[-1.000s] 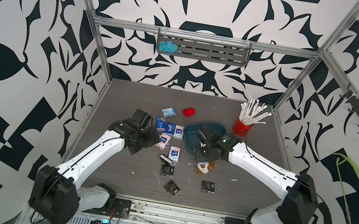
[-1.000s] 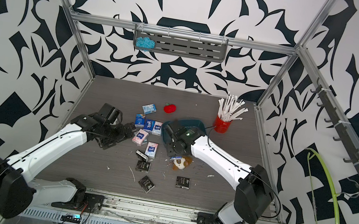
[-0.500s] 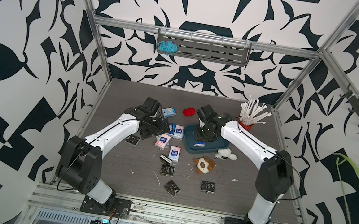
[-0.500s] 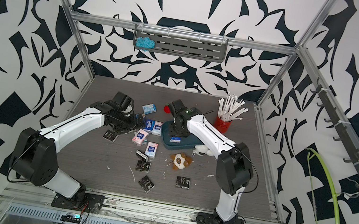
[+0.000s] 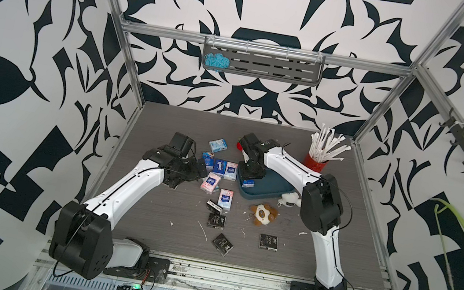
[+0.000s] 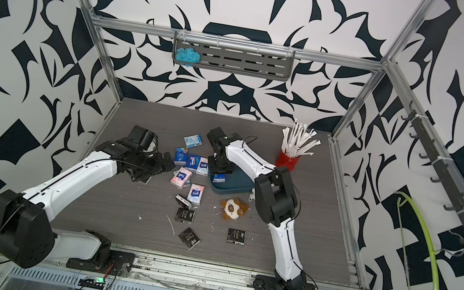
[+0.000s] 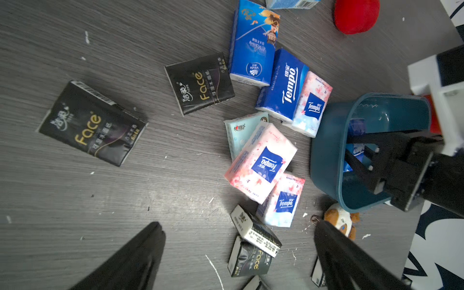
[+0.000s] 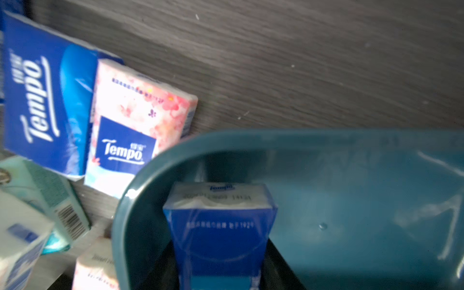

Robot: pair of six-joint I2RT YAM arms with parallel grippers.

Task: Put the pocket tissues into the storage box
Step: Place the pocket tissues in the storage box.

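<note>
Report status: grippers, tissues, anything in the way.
Left gripper open, near loose packs. Right gripper opening around blue pack, inside box. Brown plush near box, not blocking.

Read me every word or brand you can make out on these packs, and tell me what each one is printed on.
"Tempo": dark blue pack, pink packs, boxed pack inside the box.
"Face": black packs.
"vinda": cartoon pack.
The Chinese characters, fine print, date code and barcodes are too small or blurred to read.
</note>
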